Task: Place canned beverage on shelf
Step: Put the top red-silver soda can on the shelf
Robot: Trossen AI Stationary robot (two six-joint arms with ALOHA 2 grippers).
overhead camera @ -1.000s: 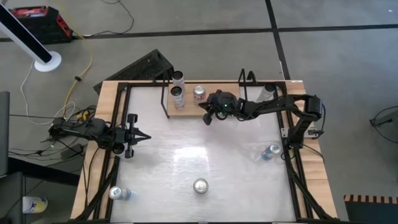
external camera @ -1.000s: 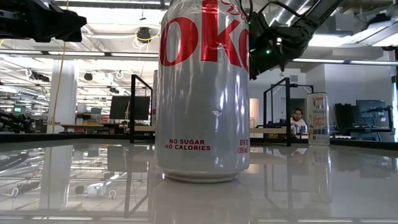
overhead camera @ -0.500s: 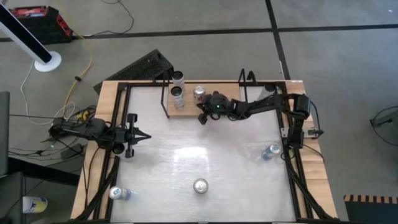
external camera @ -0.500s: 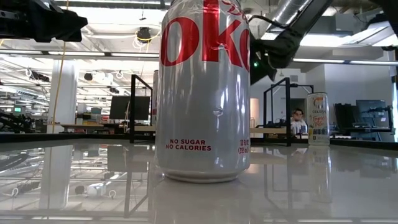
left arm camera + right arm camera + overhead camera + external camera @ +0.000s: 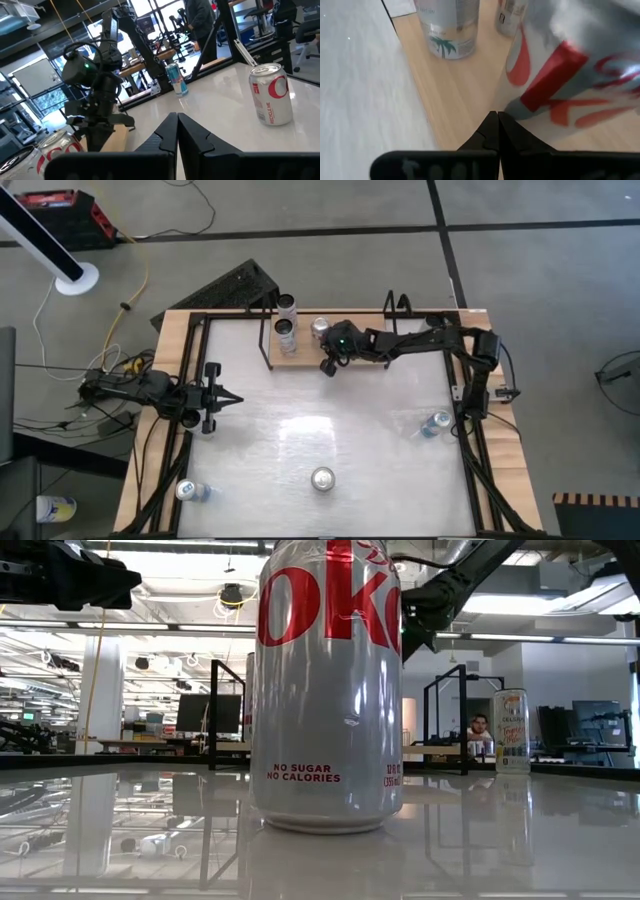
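Item: shelf [image 5: 300, 350], bench far edge, 3 cans on. Right claw [image 5: 327, 367] shut, empty, beside red can [image 5: 320, 329]; we judge next: push this can further back. Left claw [image 5: 232, 401] shut, idle.

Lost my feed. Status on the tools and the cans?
Right tool shut, empty, at the shelf beside the red-and-silver can. Left tool shut, waiting at table's left. Three cans on shelf. Nothing blocking.
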